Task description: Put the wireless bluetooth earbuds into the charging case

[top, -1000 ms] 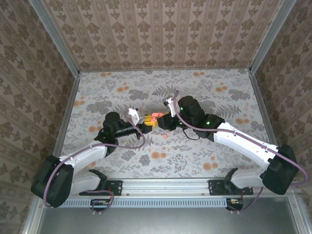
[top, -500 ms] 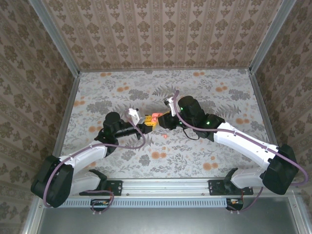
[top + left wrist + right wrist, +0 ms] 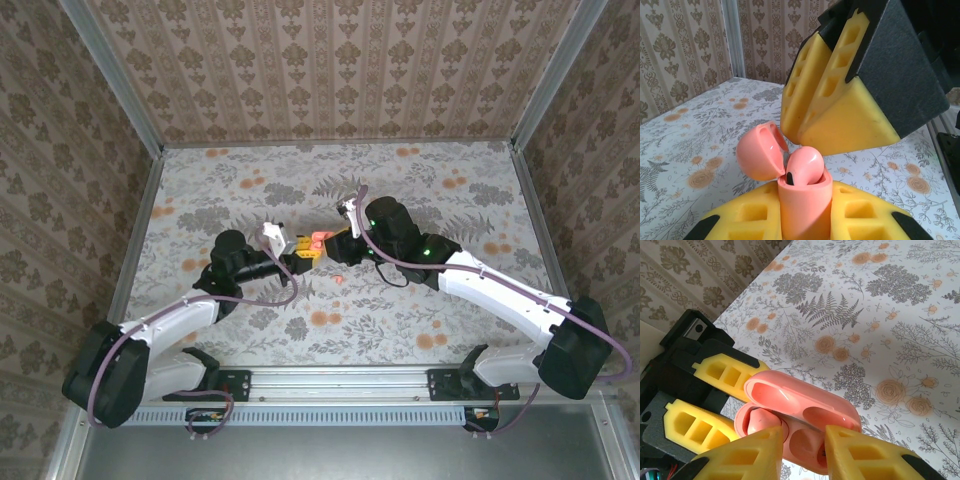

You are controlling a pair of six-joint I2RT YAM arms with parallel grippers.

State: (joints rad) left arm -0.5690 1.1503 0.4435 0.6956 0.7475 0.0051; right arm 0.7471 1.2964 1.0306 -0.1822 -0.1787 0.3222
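Both arms reach in and meet.
The left gripper [image 3: 803,216] squeezes the open case [image 3: 792,400], one earbud [image 3: 804,165] inside; the right gripper [image 3: 803,442] leans over it, fingers [image 3: 742,455] slightly apart, empty.

Right tool [image 3: 333,247] close above charging case [image 3: 805,212]

Overhead overview, opposing wrist close-ups of charging case [image 3: 805,210]

The table [image 3: 470,210] wore a flowered cloth [image 3: 250,190]; one tiny coral-pink earbud [image 3: 340,279] lay on it near the middle.
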